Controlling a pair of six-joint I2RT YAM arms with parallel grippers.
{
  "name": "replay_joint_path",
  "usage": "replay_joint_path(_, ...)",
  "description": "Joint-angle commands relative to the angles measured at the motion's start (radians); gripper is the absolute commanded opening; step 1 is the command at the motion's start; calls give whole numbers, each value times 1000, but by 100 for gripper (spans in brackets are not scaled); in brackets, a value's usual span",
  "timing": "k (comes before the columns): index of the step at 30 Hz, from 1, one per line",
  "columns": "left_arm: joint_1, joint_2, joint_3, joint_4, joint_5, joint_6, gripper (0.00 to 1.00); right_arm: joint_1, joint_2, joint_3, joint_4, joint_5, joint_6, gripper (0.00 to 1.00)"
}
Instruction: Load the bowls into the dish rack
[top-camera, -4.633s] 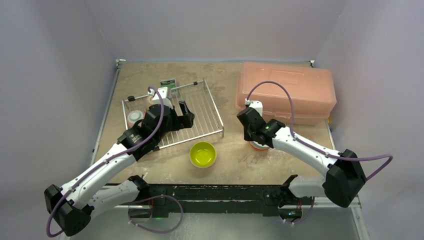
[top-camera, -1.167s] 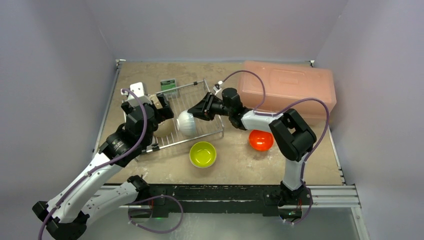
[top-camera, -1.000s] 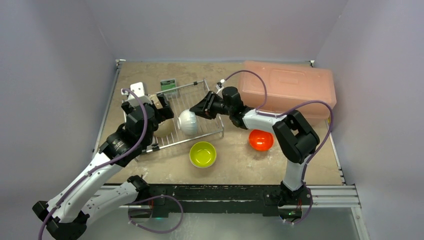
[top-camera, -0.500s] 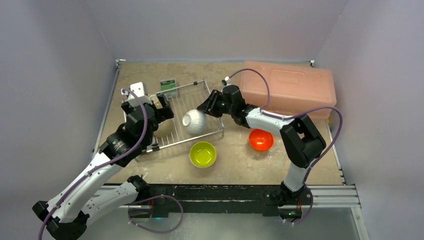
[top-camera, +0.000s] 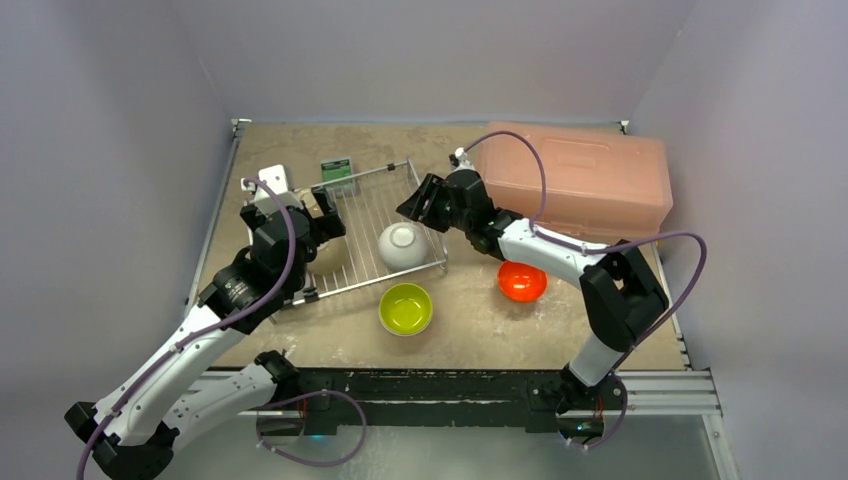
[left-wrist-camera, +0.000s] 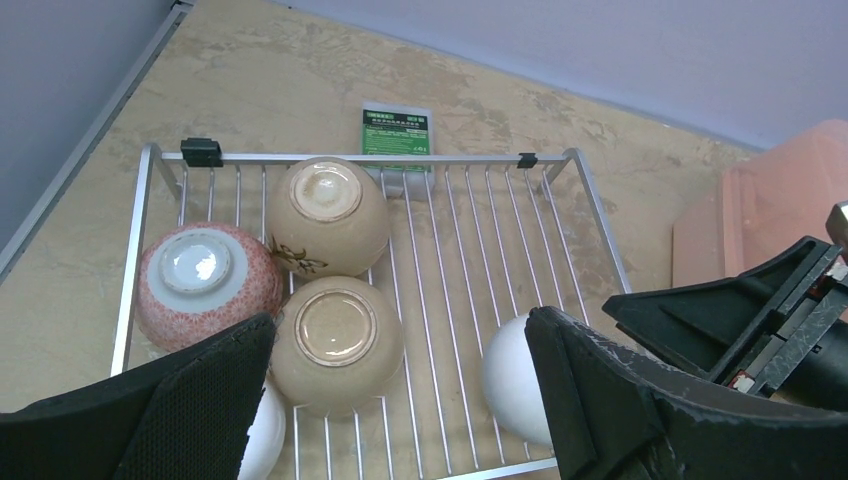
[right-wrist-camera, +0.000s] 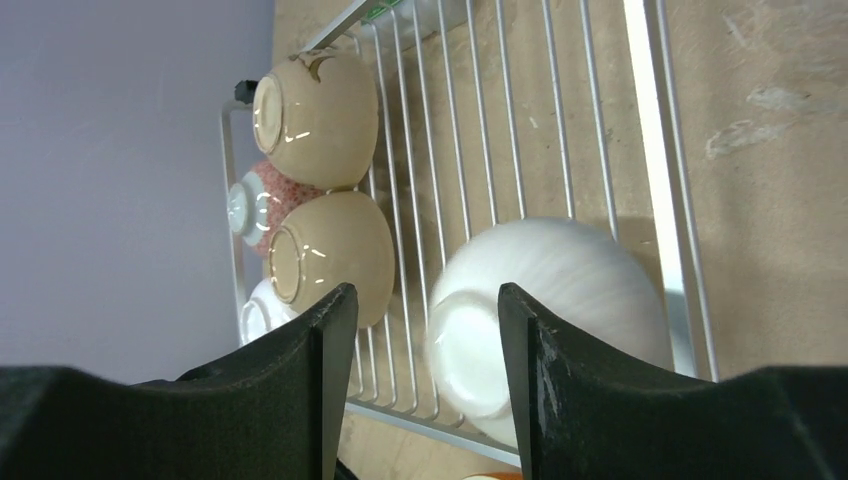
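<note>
Top external: right hand (top-camera: 417, 201) by rack (top-camera: 366, 204)

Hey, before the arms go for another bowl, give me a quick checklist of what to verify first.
1. Right tool clear of white bowl: ok, open, apart.
2. White bowl inside dish rack: ok, upside down, near right corner.
3. Left tool empty: ok, open above rack.
4. Lime-green bowl unobstructed: ok, upright on table.
5. Orange bowl rim graspable: ok, looks upright.
6. Rack space left: ok, bare wires far right.
</note>
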Motion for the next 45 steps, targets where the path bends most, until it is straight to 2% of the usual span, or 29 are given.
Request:
replay_joint_path(1, 1, -9, 12, 2, -25, 14, 97, 10, -45, 23, -24, 94, -76, 58)
replay_joint_path(9, 2, -12, 3, 3, -25, 16, 97, 56, -44, 56, -106, 157, -217, 67)
replay_joint_path(18, 3, -16, -8, 8, -25, 18, 97, 196, 22, 161, -340, 516, -304, 74)
replay_joint_path(22, 3, -18, -11, 9, -25, 20, 97, 206, 80, 202, -396, 588, -346, 80)
replay_joint_path(30, 3, -18, -14, 14, -24, 18, 97, 207, 163, 254, -388, 492, -413, 81)
replay_joint_path(36, 2, -15, -14, 14, -25, 18, 97, 208, 185, 270, -361, 317, -462, 74)
replay_joint_path(45, 1, -7, -17, 16, -24, 21, 97, 227, 200, 250, -269, 76, -564, 71)
